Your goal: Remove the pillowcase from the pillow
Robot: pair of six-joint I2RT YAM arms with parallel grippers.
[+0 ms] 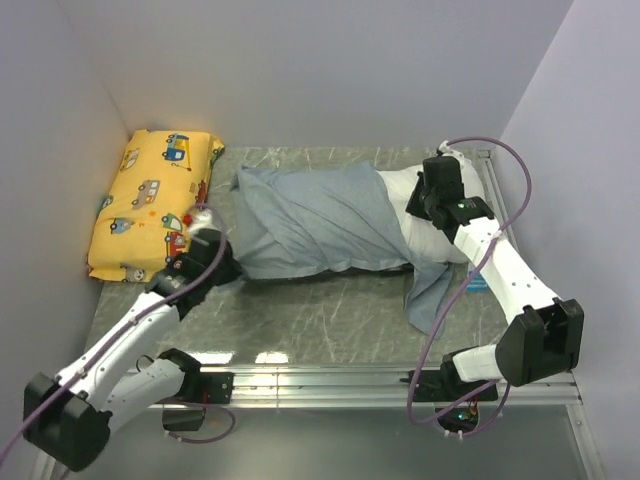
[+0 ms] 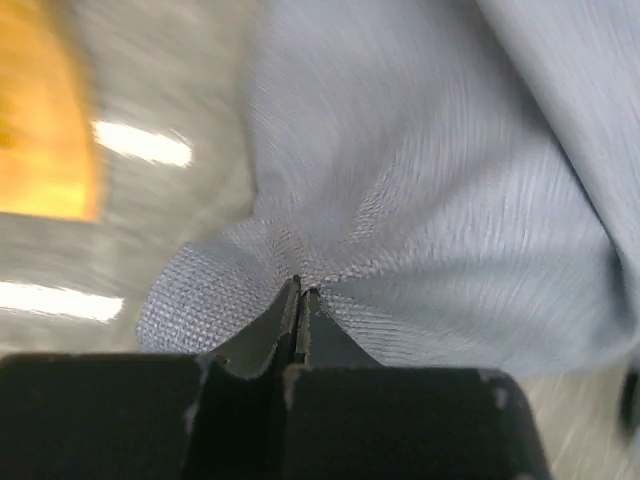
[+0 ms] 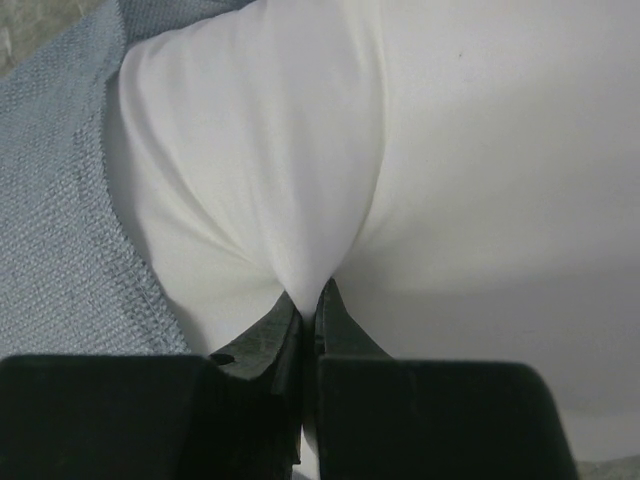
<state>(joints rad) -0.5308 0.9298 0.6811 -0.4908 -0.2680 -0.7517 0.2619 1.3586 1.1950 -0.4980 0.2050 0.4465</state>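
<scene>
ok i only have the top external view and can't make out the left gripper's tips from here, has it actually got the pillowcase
observer: yes, the left wrist view shows the left gripper shut with a fold of the pillowcase pinched between its tips
operator: and the right one, what's it on
observer: the pillow, the right wrist view shows the right gripper shut on bare white cloth that puckers at its tips
operator: any pillowcase caught there too
observer: no, its edge shows only at the left of that view, not between the tips
</scene>
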